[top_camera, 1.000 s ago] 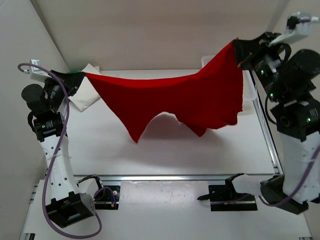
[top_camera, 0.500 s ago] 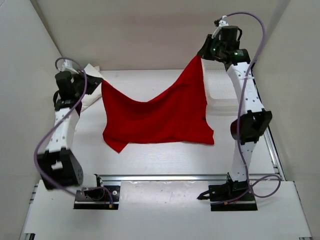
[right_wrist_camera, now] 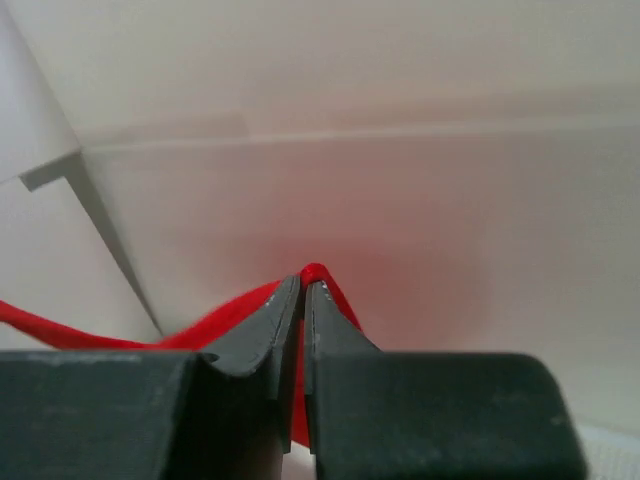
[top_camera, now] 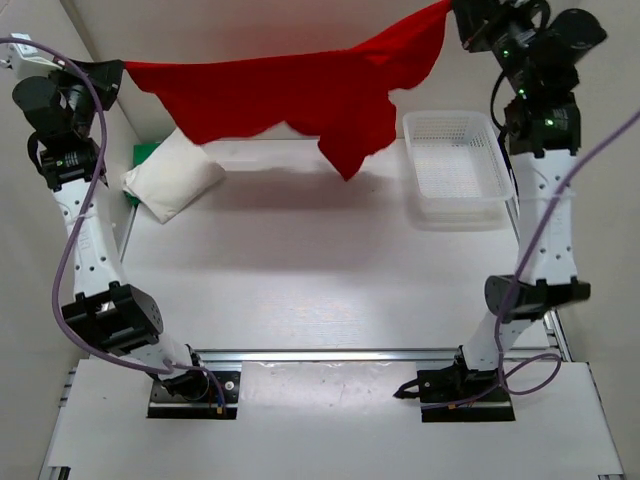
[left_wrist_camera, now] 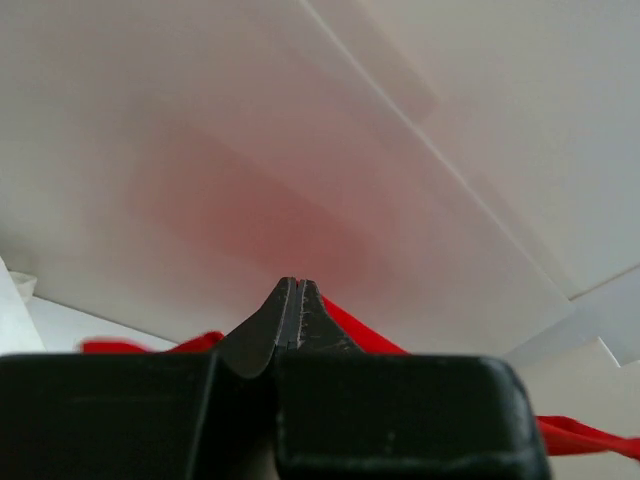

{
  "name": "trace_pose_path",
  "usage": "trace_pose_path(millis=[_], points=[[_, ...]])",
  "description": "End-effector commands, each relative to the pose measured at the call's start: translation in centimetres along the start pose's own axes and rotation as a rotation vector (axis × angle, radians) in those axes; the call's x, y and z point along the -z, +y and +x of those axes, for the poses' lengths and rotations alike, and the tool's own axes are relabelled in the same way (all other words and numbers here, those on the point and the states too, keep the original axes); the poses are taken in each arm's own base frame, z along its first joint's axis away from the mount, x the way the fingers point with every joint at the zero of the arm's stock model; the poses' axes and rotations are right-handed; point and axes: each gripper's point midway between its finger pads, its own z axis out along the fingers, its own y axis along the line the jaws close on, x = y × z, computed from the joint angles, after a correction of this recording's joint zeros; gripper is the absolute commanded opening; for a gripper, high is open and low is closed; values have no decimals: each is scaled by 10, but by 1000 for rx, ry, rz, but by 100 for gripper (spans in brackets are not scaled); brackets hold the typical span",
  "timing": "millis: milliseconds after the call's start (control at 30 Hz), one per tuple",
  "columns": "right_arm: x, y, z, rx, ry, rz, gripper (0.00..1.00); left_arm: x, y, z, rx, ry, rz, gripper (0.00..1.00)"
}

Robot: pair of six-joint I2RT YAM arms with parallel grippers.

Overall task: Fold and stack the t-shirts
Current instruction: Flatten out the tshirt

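The red t-shirt (top_camera: 300, 95) hangs stretched high in the air between my two grippers, near the back wall. My left gripper (top_camera: 118, 70) is shut on its left corner; in the left wrist view the jaws (left_wrist_camera: 293, 285) are pressed together with red cloth (left_wrist_camera: 360, 330) behind them. My right gripper (top_camera: 455, 12) is shut on the shirt's right corner; red cloth (right_wrist_camera: 318, 272) pokes out between its tips (right_wrist_camera: 303, 285). A folded white t-shirt (top_camera: 172, 178) lies at the back left on the green t-shirt (top_camera: 140, 156), of which only an edge shows.
A white plastic mesh basket (top_camera: 455, 168) stands at the back right of the white table (top_camera: 320, 280). White walls close in the back and both sides. An aluminium rail (top_camera: 330, 354) runs along the near edge by the arm bases.
Both arms have swung up and back, lifting the red t-shirt a little higher and pulling it wide and high. The basket and the folded white shirt now show in full.
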Motion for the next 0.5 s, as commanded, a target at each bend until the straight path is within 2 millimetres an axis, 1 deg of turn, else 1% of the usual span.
trace_pose_path(millis=[0,33,67,100,133,167,200,233,267,300,333,367,400,433,467], points=[[6,-12,10,57,14,40,0,8,4,-1,8,-3,-20,0],[10,-18,20,48,49,63,0,12,14,5,2,1,-37,0],[18,-25,38,40,97,82,1,19,22,11,8,-1,-58,0],[22,-39,84,16,190,110,0,22,33,15,-4,-3,-87,0],[33,-31,77,36,160,104,0,32,43,27,-21,8,-112,0],[52,-38,111,28,214,136,0,46,56,45,-16,23,-150,0],[66,-55,162,0,290,180,0,64,71,59,-34,8,-195,0],[88,-58,191,-19,334,213,0,74,83,70,-56,4,-239,0],[104,-51,195,-25,336,221,0,94,91,91,-67,21,-266,0],[127,-61,241,-43,411,286,0,113,91,89,-109,-21,-299,0],[138,-56,238,-38,376,299,0,128,116,116,-128,6,-368,0],[161,-54,267,-74,413,338,0,149,130,145,-130,45,-400,0],[188,-46,303,-142,473,353,0,167,145,167,-124,74,-441,0],[211,-45,334,-172,527,357,0,176,152,186,-104,124,-442,0],[223,-36,339,-222,524,355,0,189,165,204,-79,162,-462,0]])
